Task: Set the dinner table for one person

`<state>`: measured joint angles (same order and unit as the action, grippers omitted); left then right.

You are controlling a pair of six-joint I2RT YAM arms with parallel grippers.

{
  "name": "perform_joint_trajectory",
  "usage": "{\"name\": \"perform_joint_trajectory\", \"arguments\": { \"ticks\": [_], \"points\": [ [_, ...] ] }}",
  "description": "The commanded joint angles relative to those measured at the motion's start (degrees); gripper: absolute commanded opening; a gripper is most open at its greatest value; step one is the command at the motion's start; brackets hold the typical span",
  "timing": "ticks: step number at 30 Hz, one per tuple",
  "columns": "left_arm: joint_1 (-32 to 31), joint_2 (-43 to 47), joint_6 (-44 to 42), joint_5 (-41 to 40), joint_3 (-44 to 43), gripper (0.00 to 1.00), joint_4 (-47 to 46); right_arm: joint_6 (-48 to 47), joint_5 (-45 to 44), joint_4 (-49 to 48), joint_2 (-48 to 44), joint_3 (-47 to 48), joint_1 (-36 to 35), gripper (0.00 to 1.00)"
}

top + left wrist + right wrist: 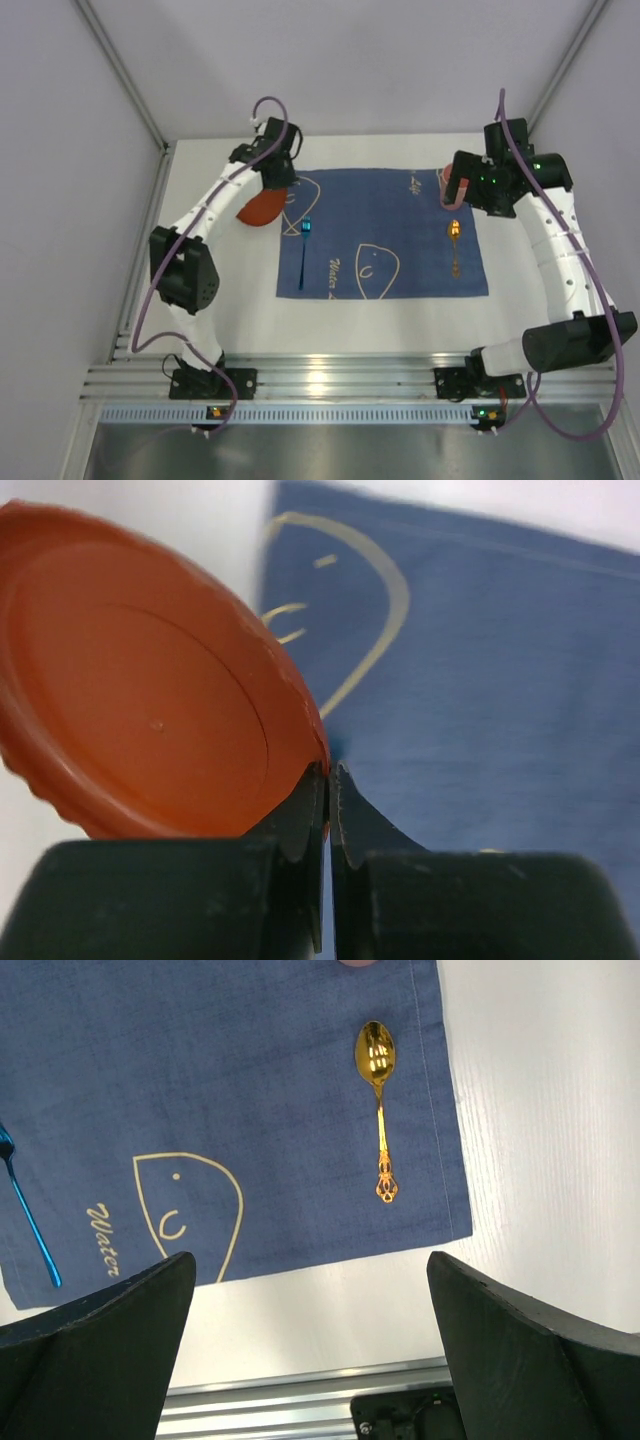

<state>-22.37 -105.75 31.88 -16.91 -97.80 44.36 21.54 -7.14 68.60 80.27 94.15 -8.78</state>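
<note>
Tabletop (250, 320) part-set: blue fork (303, 255), gold spoon (454, 240) laid on mat (400, 220); plate (258, 212), unplaced, clamped in left jaws; right jaws apart

Matt cloth mat (250, 1080), glossy gold spoon (380, 1120), probably plastic plate (140, 680).

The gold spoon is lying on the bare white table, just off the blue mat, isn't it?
Not quite. The gold spoon lies on the blue mat itself, near its edge; the bare white table starts just beyond it. The right wrist view shows this clearly.
</note>
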Motion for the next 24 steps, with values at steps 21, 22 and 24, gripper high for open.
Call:
{"name": "perform_joint_trajectory", "arguments": {
  "ticks": [21, 22, 24],
  "points": [
    [-26.2, -35.0, 4.2, 25.1, -35.5, 0.06, -1.6, -1.1, -1.7, 0.9, -8.6, -9.1, 3.1, 1.00],
    [-26.4, -35.0, 4.9, 25.6, -35.1, 0.16, -1.8, -1.0, -1.5, 0.7, -8.6, -9.4, 3.0, 1.00],
    [-26.4, -34.8, 5.4, 26.4, -35.3, 0.98, -2.5, -0.9, -0.9, 0.3, -8.7, -9.8, 3.0, 1.00]
  ]
}}
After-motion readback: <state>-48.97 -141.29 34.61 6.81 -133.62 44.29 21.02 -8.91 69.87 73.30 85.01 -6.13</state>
